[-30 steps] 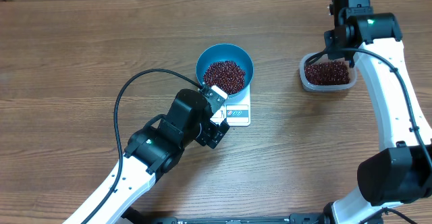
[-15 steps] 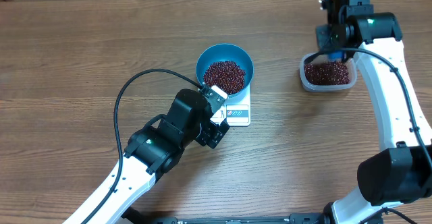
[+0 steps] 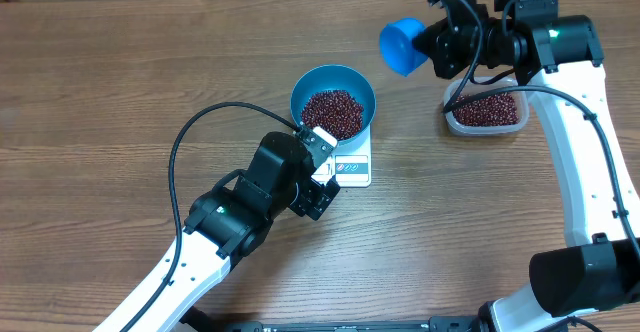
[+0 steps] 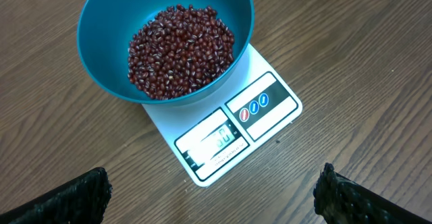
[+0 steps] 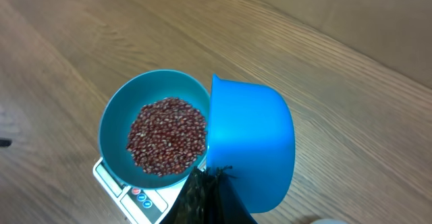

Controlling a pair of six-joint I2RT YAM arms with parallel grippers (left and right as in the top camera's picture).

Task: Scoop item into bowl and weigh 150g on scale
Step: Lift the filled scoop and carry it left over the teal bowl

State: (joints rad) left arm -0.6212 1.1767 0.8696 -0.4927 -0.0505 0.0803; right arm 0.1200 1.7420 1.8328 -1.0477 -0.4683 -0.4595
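Your blue bowl [image 3: 303, 85] sits on the far end of the white scale [image 3: 353, 169], with a loose maroon heap of beans [image 3: 333, 113] in its bottom. To its right, well apart on the worktop [image 3: 120, 82], the clear tub [image 3: 487, 131] holds more beans [image 3: 490, 108].

A second ago your right arm was down over the tub and no scoop showed. Now it is up and swung left, and the blue scoop [image 3: 401, 46] hangs in the air between tub and bowl, a little beyond both. The bowl, the scale and your left arm have not shifted.

The scoop's cup leads toward the bowl, with its handle running back to the right into your right hand [image 5: 204, 196], which is clamped on it. Its mouth is turned toward the bowl side, and you cannot tell whether it carries beans. The scale's long axis runs from under the bowl toward your left arm, display end nearest it.

Your left hand [image 4: 212, 200] hovers just short of the scale with its fingers [image 4: 67, 197] spread wide, gripping nothing.
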